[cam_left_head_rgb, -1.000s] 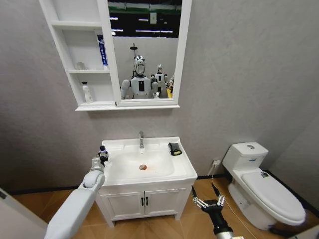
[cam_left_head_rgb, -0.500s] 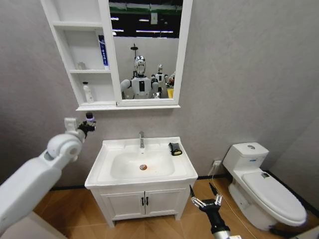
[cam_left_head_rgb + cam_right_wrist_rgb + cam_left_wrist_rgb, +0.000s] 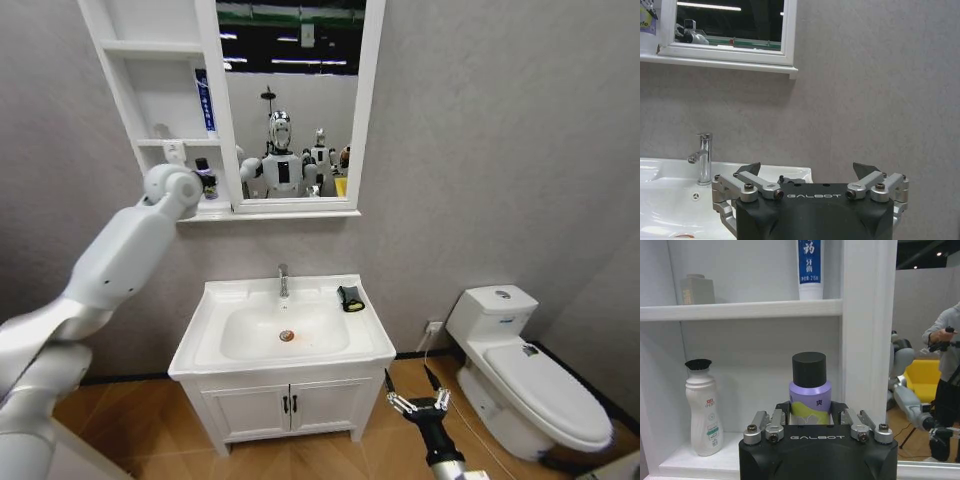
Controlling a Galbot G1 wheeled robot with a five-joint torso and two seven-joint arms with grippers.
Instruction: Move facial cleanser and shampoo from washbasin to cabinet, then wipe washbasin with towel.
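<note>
cabinet point(image 3: 150, 110) hangs on the wall above the washbasin point(image 3: 285, 335), joined to the mirror point(image 3: 295, 100) on its right. left gripper point(image 3: 200, 180) is up at the bottom shelf with a bottle point(image 3: 809, 390) between its fingers. another bottle point(image 3: 702, 410) stands on that shelf to its left. towel point(image 3: 350, 298) sits on the basin's right back corner, right of the tap point(image 3: 283, 280). toilet point(image 3: 525, 375) is off to the right. right gripper point(image 3: 417, 405) hangs low in front of the basin cupboard.

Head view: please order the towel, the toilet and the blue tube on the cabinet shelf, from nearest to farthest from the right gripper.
From the right gripper, low in front of the washbasin cupboard:
1. The toilet, just to its right by the floor.
2. The towel, above it on the washbasin's back right corner.
3. The blue tube, high up on the cabinet's middle shelf.
</note>
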